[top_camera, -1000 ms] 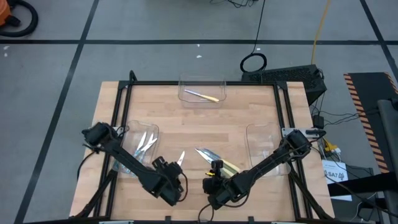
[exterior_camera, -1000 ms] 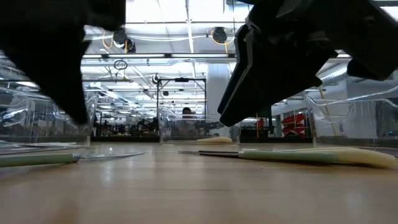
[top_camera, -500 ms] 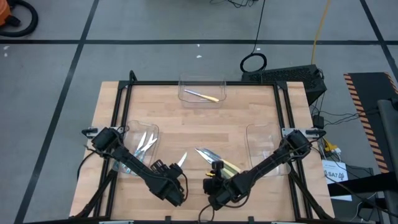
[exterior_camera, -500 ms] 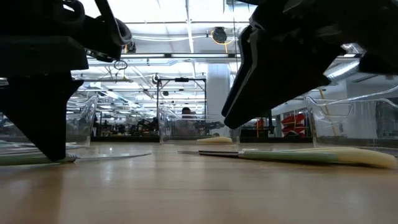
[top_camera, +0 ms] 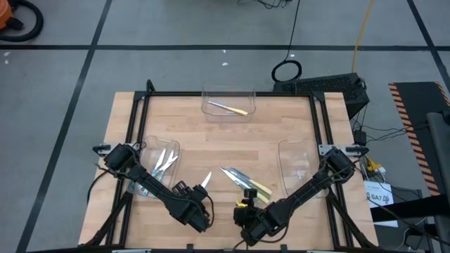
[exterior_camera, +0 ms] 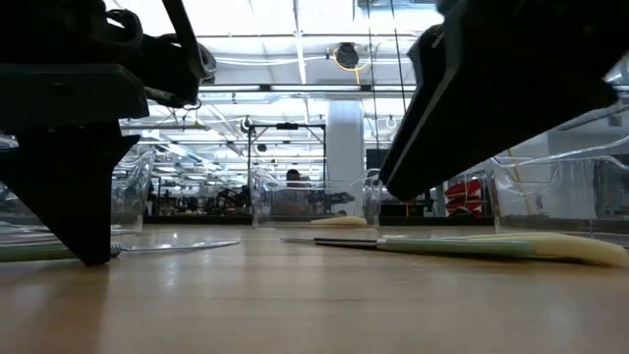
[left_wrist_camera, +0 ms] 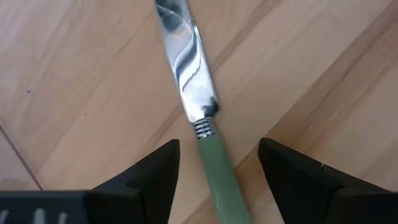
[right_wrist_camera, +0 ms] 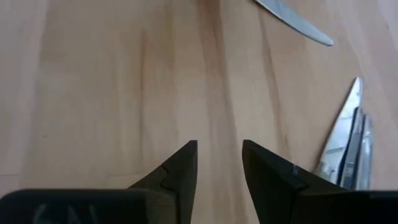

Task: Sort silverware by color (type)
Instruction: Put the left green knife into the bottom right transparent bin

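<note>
Pale wooden tabletop (top_camera: 211, 144) framed in black rails, three clear plastic bins at its edges. Left gripper (left_wrist_camera: 217, 167) low near the front edge, fingers (left_wrist_camera: 152, 174) spread either side of a green-handled table knife (left_wrist_camera: 198, 118), not yet pinching it. Right gripper (right_wrist_camera: 219, 163) just beside, jaws parted over bare wood. Yellow-handled utensil (top_camera: 228, 107) in the far bin (top_camera: 228, 92); more silverware (top_camera: 242, 180) mid-table.

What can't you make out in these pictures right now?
- Green-handled knife: handle end cut off by the left wrist view's bottom edge.
- High view: handle colours in the left bin too small to tell.
- Low view: left end effector hides part of that knife.
</note>
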Controlling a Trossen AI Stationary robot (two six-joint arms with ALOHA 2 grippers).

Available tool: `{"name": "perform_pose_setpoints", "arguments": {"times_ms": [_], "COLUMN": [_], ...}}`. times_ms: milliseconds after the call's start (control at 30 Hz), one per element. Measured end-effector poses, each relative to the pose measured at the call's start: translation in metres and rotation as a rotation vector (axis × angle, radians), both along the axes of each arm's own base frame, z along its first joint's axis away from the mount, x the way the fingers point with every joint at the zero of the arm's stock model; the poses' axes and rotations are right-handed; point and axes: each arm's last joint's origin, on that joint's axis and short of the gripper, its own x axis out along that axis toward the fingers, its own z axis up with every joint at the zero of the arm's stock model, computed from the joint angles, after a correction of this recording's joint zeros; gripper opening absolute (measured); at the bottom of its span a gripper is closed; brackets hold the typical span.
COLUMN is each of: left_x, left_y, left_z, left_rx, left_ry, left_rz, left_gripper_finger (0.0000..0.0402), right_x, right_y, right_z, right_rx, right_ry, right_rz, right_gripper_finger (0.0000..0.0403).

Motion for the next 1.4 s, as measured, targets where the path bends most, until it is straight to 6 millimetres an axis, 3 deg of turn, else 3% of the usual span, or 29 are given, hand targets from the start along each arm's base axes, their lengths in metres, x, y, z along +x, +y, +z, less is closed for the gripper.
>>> {"name": "perform_pose_setpoints", "arguments": {"times_ms": [500, 767, 967, 1167, 1400], "left_x": [0.005, 0.006, 0.004, 0.003, -0.001], "left_y": [-0.003, -0.006, -0.009, -0.013, -0.019], "left_z": [-0.006, -0.006, -0.006, -0.005, -0.006], "left_rx": [0.016, 0.057, 0.083, 0.113, 0.148], "left_ry": [0.023, 0.003, -0.007, -0.020, -0.040], "left_rz": [-0.221, -0.299, -0.338, -0.371, -0.391], "left_gripper_finger": [0.0053, 0.0050, 0.0053, 0.0054, 0.0055], "right_x": [-0.010, -0.008, 0.003, 0.027, 0.065], "right_y": [0.028, 0.026, 0.012, -0.019, -0.048], "right_z": [0.005, 0.007, 0.009, 0.003, -0.020], "right_rx": [0.103, 0.048, -0.016, -0.034, 0.160], "right_ry": [-0.098, -0.167, -0.262, -0.187, -0.146], "right_rz": [0.021, -0.016, -0.137, -0.117, -0.044], "right_gripper_finger": [0.0123, 0.0123, 0.0123, 0.0123, 0.0140]}}
